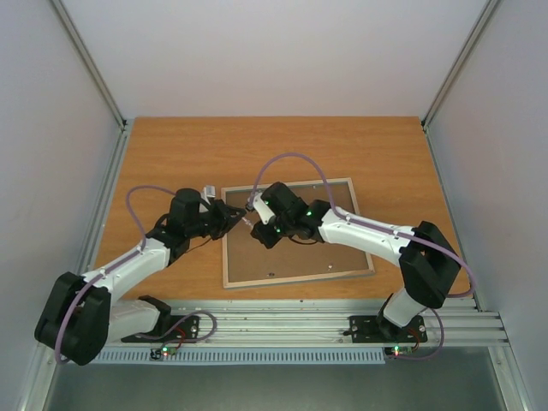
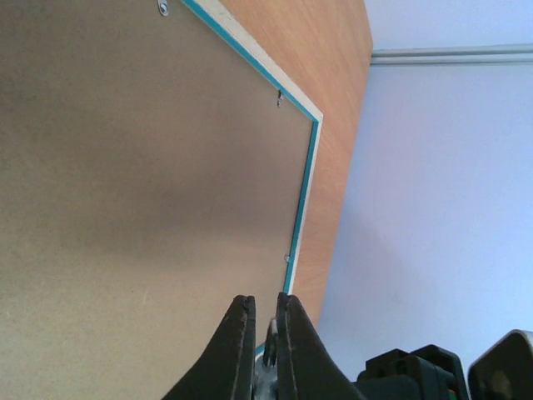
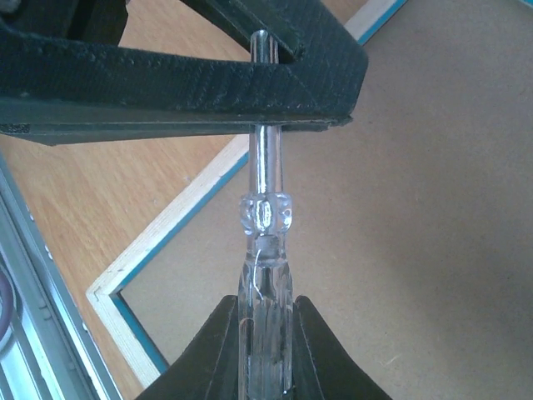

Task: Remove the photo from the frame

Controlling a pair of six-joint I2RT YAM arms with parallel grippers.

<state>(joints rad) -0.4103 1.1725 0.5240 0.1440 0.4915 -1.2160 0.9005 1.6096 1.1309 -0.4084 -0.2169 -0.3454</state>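
The frame [image 1: 291, 278] lies face down on the table, with its turquoise and pale-wood edge [image 2: 308, 183] around the brown backing board [image 1: 300, 253]. The photo is hidden under that board. My right gripper [image 3: 266, 304] is shut on the clear handle of a screwdriver [image 3: 266, 250], above the board near the frame's left corner [image 3: 166, 225]. The left gripper [image 2: 265, 298] is shut across the screwdriver's metal shaft [image 3: 266, 154]. In the right wrist view its black fingers [image 3: 166, 83] cross the shaft. From above, both grippers meet over the frame's upper left part [image 1: 248, 214].
Small metal tabs [image 2: 279, 98] sit along the frame's inner edge on the backing board. The wooden table [image 1: 171, 154] is walled in by white panels. An aluminium rail [image 1: 291, 325] runs along the near edge by the arm bases.
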